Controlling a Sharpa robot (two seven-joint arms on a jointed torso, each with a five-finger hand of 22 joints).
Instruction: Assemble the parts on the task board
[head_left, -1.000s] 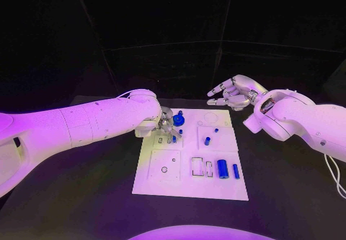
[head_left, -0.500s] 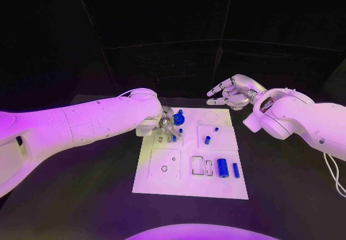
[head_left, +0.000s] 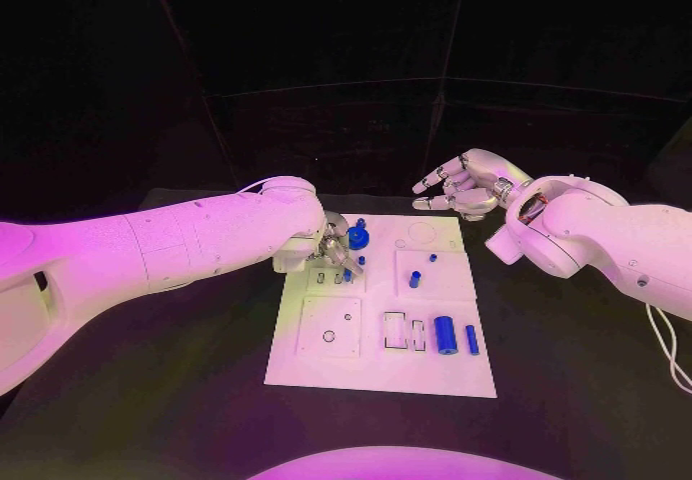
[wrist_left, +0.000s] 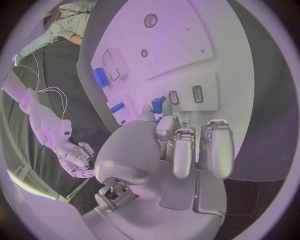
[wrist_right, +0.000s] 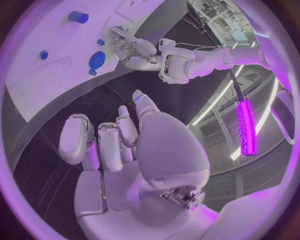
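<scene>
Board (head_left: 378, 375) lies mid-table, bare table all round. Left hand (head_left: 330, 252) pinches a small blue part (head_left: 348, 277) over the board's far-left corner. Right hand (head_left: 463, 187) hovers beyond the far edge, fingers apart, holding nothing.

The head view looks down from above on the whole task board (head_left: 382, 330). The left wrist view looks close over its fingers at this board (wrist_left: 187, 45); the right wrist view sees it (wrist_right: 37, 75) from beyond its far edge.

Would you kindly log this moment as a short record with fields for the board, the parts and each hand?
board: white task board on the black table
parts: large blue cylinder beside a thin blue rod; blue disc at far end
left hand: over board, pinching a small blue part
right hand: beyond the far edge, holding nothing
</scene>
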